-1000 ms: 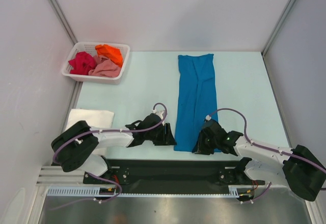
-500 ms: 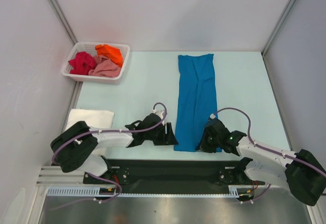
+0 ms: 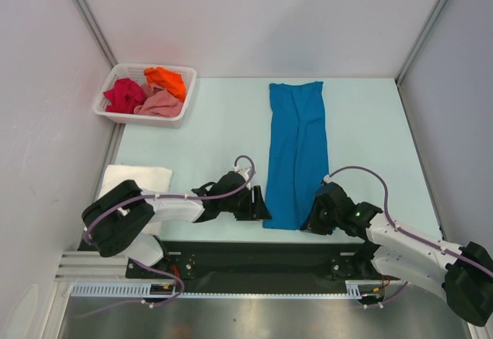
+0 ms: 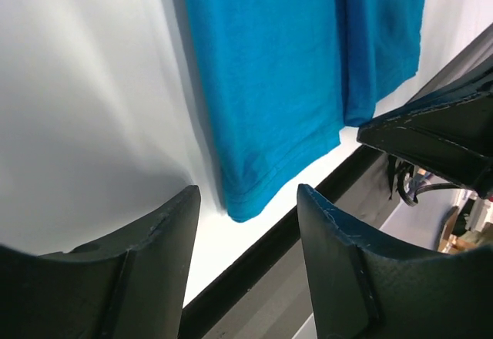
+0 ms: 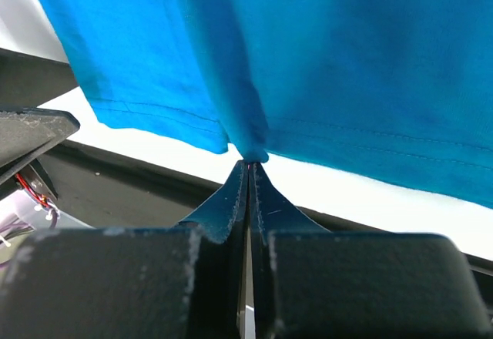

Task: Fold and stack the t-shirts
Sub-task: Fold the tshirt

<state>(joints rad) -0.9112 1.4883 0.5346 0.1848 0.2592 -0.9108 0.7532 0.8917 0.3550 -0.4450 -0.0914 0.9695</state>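
Five t-shirts are showing from above, and only one of them is being handled. The blue t-shirt (image 3: 296,150) is lying on the pale tabletop (image 3: 223,127), right of the middle. It is folded lengthwise into a long narrow strip that is running from the far side toward the arms.

The right tool (image 3: 314,220) is sitting at about the middle of the strip's near edge with its jaws clenched. In the right wrist view its fingers (image 5: 223,208) are pressing together to a point on the near hem. The blue cloth is puckering into that pinch, so the tool is grasping the shirt there.

The left tool (image 3: 259,205) is lying low at the near left corner, released, with its jaws standing apart. In the left wrist view its two dark fingers (image 4: 146,254) are flanking the corner of the hem without closing on it. Whether either finger is touching the cloth cannot be told.

The white t-shirt (image 3: 137,179) is lying folded flat at the near left edge of the tabletop, well apart from the blue one, with the left arm reaching past it. The white slotted basket (image 3: 102,109) is sitting at the far left corner. It is holding the crimson t-shirt (image 3: 123,94), the orange t-shirt (image 3: 166,81) and the pink t-shirt (image 3: 159,105), all three bunched up and pressing against one another.
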